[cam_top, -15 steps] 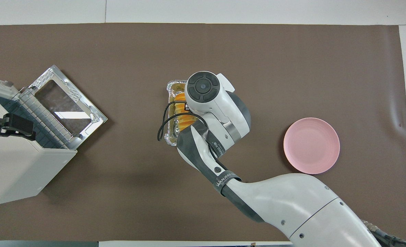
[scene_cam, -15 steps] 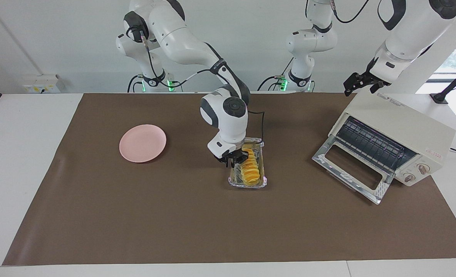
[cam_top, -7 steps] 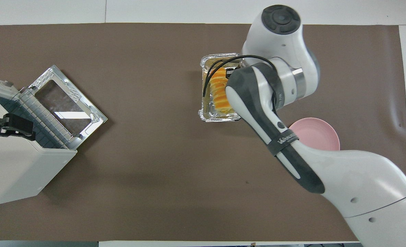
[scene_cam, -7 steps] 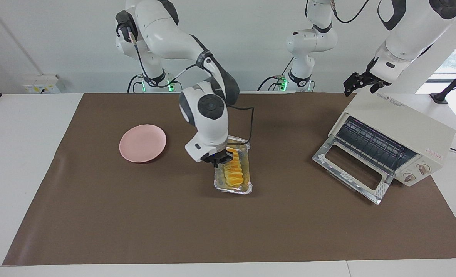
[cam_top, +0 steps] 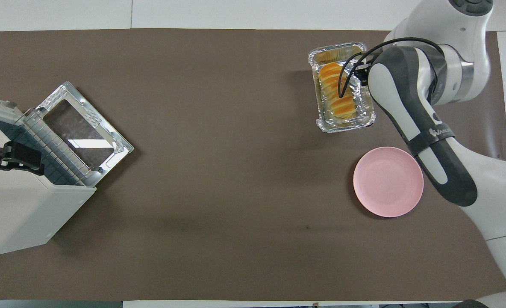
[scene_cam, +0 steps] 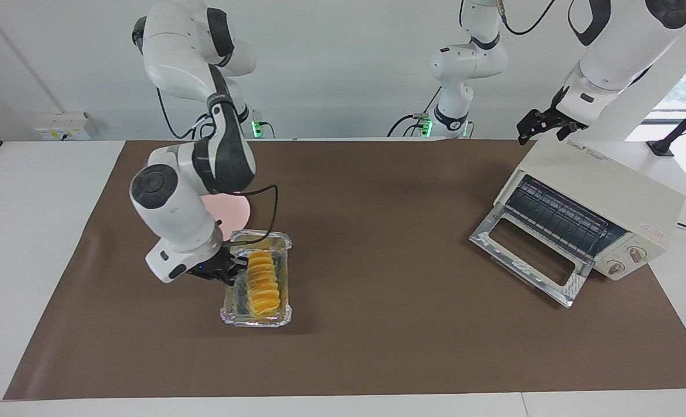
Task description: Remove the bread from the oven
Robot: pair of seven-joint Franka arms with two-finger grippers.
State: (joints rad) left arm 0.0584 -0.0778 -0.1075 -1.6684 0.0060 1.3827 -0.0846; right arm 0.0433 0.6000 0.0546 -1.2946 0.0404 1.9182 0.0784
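Observation:
The bread point(scene_cam: 260, 280), a ridged golden-yellow loaf, lies in a silver foil tray point(scene_cam: 256, 317) held up over the brown mat, farther from the robots than the pink plate point(scene_cam: 231, 212). The loaf also shows in the overhead view point(cam_top: 336, 90). My right gripper point(scene_cam: 232, 272) is shut on the tray's rim on the side toward the right arm's end. The tray is lifted off the mat. The cream-white oven point(scene_cam: 606, 194) stands at the left arm's end with its door point(scene_cam: 522, 271) dropped open and its rack bare. My left gripper point(scene_cam: 544, 124) waits over the oven's top edge nearest the robots.
The pink plate point(cam_top: 388, 181) lies bare, nearer to the robots than the tray, partly hidden by the right arm in the facing view. The open oven door point(cam_top: 84, 128) juts out over the mat. The brown mat point(scene_cam: 378, 324) covers most of the table.
My right gripper has carried the tray with the bread from the middle of the table toward the right arm's end, to beside the pink plate. The left arm has not moved.

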